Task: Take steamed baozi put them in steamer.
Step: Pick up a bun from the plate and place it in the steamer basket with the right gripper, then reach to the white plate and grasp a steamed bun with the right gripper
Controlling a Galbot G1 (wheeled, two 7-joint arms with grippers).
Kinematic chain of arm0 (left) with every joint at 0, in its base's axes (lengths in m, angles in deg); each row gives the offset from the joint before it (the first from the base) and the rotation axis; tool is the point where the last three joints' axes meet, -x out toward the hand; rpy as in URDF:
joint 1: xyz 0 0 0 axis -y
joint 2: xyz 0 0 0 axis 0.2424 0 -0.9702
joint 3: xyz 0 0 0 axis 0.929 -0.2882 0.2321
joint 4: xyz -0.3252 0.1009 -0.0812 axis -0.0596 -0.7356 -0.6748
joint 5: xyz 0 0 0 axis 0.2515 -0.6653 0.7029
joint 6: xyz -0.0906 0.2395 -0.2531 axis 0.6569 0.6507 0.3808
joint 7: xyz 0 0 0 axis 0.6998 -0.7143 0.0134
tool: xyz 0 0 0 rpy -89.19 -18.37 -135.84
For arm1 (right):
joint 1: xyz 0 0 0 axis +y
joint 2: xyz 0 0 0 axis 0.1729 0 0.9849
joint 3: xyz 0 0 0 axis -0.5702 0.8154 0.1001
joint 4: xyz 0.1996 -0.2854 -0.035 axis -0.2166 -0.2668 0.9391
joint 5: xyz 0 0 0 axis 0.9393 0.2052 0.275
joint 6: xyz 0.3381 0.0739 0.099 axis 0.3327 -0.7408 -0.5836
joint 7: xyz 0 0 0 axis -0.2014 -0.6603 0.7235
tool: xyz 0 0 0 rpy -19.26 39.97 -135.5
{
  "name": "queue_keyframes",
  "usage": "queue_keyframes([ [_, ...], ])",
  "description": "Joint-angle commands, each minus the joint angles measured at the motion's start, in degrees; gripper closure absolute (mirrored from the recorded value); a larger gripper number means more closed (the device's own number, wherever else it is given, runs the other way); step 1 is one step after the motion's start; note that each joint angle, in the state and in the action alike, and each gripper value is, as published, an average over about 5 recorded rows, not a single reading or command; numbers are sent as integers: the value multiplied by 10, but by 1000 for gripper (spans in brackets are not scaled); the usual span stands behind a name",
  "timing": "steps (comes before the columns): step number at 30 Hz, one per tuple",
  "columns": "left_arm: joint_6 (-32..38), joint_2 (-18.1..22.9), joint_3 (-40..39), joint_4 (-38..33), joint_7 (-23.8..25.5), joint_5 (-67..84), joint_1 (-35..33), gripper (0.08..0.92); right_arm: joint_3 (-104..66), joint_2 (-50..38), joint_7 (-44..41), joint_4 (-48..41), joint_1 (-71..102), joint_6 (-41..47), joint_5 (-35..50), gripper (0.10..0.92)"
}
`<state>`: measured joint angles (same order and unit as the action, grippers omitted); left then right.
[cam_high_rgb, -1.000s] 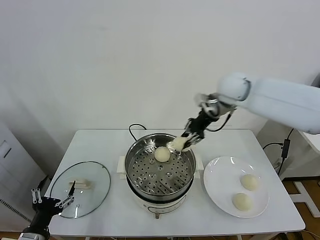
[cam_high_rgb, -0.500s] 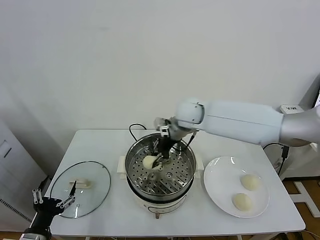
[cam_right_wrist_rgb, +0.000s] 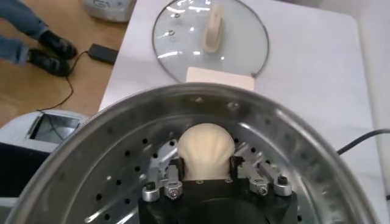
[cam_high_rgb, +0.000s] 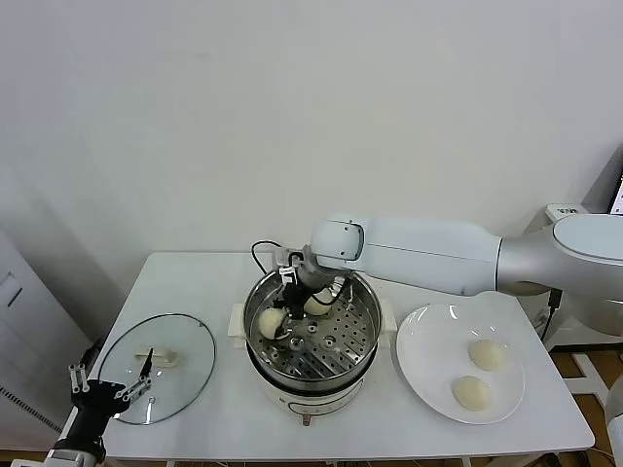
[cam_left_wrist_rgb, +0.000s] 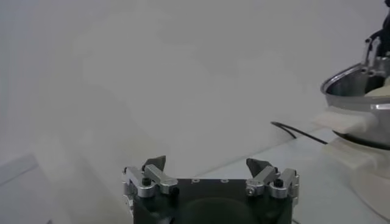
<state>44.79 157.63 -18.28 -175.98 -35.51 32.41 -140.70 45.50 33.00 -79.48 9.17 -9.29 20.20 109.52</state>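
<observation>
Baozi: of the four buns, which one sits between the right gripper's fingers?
The bun at the steamer's left side, between the right gripper's fingers. Another lies beside it; two rest on the plate.

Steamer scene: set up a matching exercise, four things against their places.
1. right pincer
2. left pincer
3. glass lid
4. two baozi

a. on the white plate
b. flat on the table, left of the steamer
c. inside the steamer, around a bun
d. near the table's front left corner

Pairs: 1-c, 2-d, 3-b, 4-a
</observation>
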Motion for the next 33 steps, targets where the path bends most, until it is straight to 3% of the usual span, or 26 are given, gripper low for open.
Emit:
queue_keyframes([
  [1, -1, 0, -3, 1, 0, -2, 3, 177, -8, -33, -19, 14, -27, 6, -9, 359],
  [7, 0, -4, -4, 5, 0, -1, 3, 177, -14, -137, -122, 48, -103, -30, -35, 218],
  [12, 0, -9, -6, 8, 0, 0, 7, 177, -5, -207, -237, 22, -176, -82, -75, 203],
  [17, -1, -8, -11, 10, 0, -2, 13, 177, 2, -287, -314, -18, -170, -165, -182, 203],
  [23, -1, -2, -12, 10, -1, -8, 11, 177, -26, -383, -324, -3, -51, -234, -332, 203],
  [33, 0, 4, -12, 7, -2, -20, 5, 177, -173, -440, -322, 27, 195, -255, -455, 203],
])
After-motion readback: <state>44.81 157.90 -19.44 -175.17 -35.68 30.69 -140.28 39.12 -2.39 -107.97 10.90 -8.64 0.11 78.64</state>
